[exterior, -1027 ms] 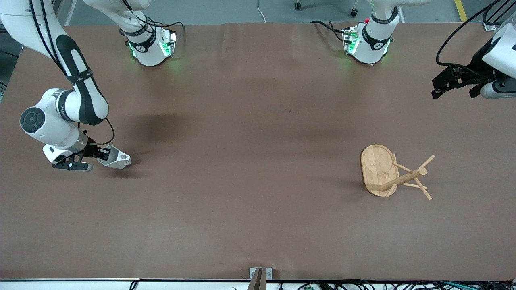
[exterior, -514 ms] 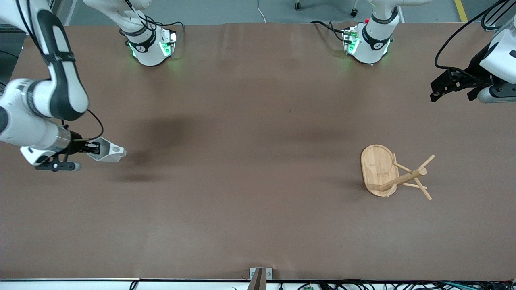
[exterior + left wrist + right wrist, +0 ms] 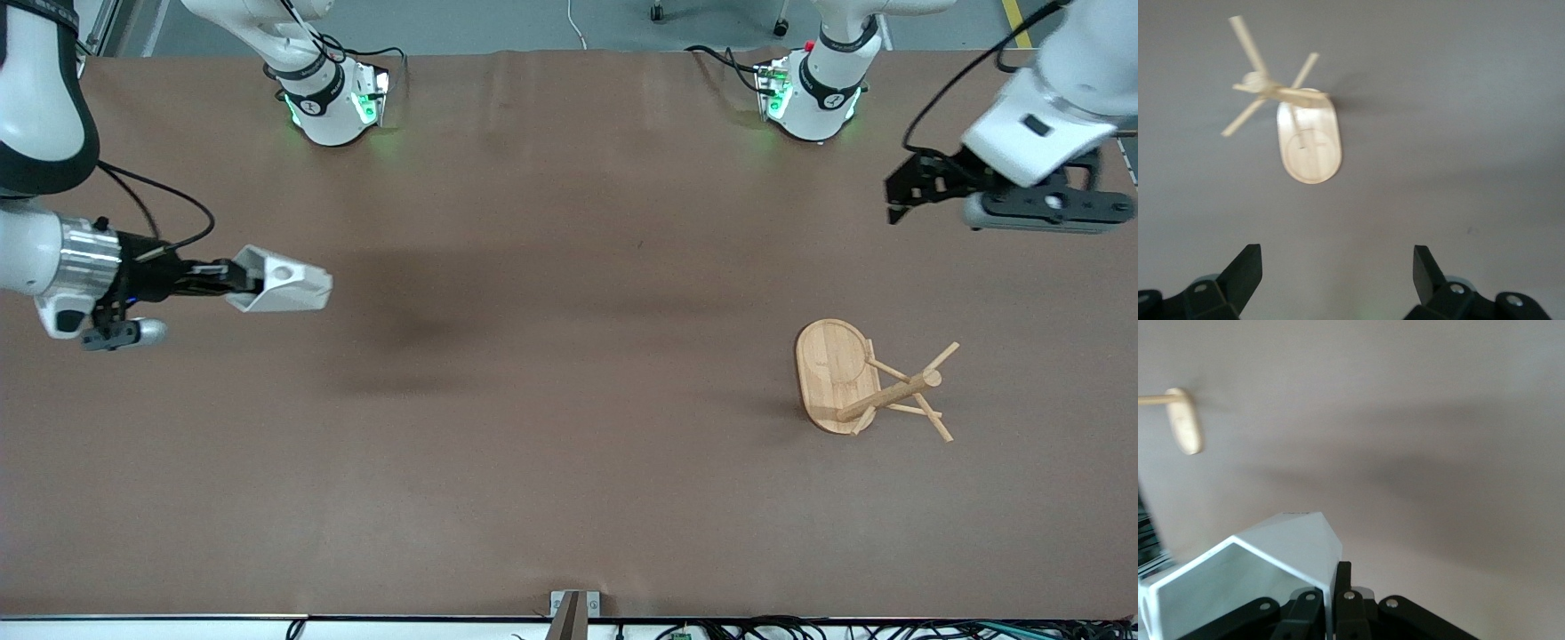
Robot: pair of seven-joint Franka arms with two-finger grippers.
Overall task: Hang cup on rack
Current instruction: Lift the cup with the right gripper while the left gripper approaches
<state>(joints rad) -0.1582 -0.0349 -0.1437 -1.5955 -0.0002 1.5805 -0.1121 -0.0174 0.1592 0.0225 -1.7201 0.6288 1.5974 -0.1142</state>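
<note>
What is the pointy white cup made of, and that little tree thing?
The cup looks like matte white plastic or ceramic: flat, dull facets with no shine, so I can't tell which. The rack looks like light bamboo or wood, pale tan, with faint grain lines on its base.

No legible text, labels, brands, numbers or signs anywhere in view.
</note>
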